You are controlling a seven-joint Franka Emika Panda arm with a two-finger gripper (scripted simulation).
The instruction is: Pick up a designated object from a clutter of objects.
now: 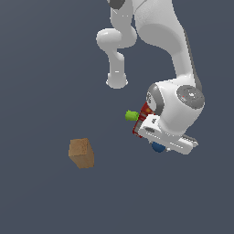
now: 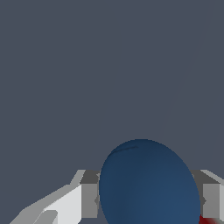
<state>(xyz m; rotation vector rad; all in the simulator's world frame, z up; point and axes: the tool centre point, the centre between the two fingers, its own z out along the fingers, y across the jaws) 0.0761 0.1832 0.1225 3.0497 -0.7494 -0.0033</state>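
The small dark blue ball [image 2: 148,183] fills the space between my two fingers [image 2: 89,200] in the wrist view, and both pads touch its sides. In the exterior view only its lower part [image 1: 158,147] peeks out under the white hand. My gripper [image 1: 160,144] is shut on the ball. The long red box [image 1: 142,118] lies mostly hidden behind the hand, and a sliver of red [image 2: 206,220] shows by the far finger. The lime-green piece [image 1: 131,115] sits just beside the red box, toward the exterior view's left.
A tan-brown cube [image 1: 82,153] stands apart on the dark grey floor, well off toward the exterior view's left of the hand. The arm's white links [image 1: 160,32] rise from the base [image 1: 117,81] behind the hand.
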